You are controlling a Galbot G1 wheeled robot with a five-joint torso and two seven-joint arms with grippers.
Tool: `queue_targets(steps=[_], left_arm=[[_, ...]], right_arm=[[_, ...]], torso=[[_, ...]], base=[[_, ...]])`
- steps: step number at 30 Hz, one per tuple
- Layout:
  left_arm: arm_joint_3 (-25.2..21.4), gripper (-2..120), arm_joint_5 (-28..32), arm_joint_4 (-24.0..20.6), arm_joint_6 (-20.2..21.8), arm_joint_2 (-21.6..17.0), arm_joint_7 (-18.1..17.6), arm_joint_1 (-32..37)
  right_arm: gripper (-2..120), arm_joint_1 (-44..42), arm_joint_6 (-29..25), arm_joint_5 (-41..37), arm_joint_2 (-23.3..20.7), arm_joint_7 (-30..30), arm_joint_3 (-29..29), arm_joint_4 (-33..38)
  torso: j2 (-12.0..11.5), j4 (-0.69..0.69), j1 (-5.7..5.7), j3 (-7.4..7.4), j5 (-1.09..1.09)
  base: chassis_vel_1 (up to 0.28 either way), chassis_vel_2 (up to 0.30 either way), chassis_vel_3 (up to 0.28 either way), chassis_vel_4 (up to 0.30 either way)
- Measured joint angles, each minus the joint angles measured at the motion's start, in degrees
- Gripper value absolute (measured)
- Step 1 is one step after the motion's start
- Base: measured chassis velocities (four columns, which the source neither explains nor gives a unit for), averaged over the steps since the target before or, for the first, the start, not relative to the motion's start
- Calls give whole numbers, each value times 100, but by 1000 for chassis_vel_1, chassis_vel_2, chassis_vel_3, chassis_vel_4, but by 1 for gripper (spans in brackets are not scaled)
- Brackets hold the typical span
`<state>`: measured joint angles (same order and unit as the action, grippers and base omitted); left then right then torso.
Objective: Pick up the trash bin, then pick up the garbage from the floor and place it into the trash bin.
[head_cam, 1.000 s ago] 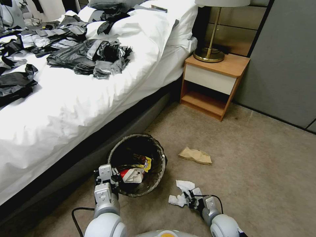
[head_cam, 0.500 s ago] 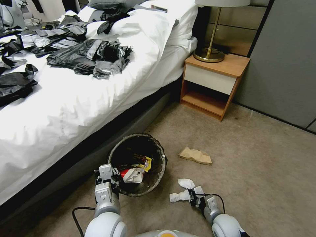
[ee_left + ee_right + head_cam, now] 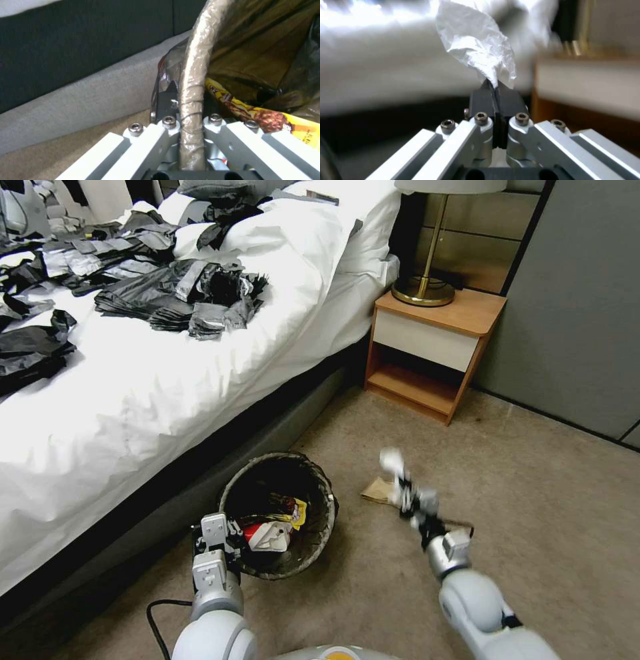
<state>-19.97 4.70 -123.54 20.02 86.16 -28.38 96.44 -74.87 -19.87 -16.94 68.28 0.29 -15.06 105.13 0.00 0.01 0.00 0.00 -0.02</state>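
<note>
While the left gripper (image 3: 223,545) pinches the rim of the trash bin (image 3: 279,513) by the bed (image 3: 133,400), the right gripper (image 3: 400,483) holds white tissue (image 3: 476,50) tight in its shut jaws, up off the floor. The tissue's long side points up and away. It likely needs carrying over the bin next.

Even indoor light, white bed (image 3: 167,380) glaring; right end effector (image 3: 400,483) and its wrist background motion-blurred.
</note>
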Motion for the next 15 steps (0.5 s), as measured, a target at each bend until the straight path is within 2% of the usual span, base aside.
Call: queue_targets(steps=[2,3,7,11,15], left_arm=[[13,0,0,24,6,1,0,-17],[13,0,0,24,6,1,0,-17],[29,0,-1,55,13,-6,4,-32],[44,0,-3,63,19,-8,7,-38],[74,0,-10,67,24,-3,8,-44]], right_arm=[[0,26,-147,-52,22,-259,99,465],[0,26,-147,-52,22,-259,99,465],[0,-84,-307,-86,53,-741,517,1247],[0,-230,-337,80,4,-1015,908,1546],[0,-306,-364,349,-98,-1081,1361,1366]], torso=[[0,0,0,0,1],[0,0,0,0,1],[0,0,0,0,1],[0,-2,0,0,1],[0,-1,0,0,1]], base=[[0,0,0,0],[0,0,0,0],[0,0,0,0],[0,0,0,0],[0,0,0,0]])
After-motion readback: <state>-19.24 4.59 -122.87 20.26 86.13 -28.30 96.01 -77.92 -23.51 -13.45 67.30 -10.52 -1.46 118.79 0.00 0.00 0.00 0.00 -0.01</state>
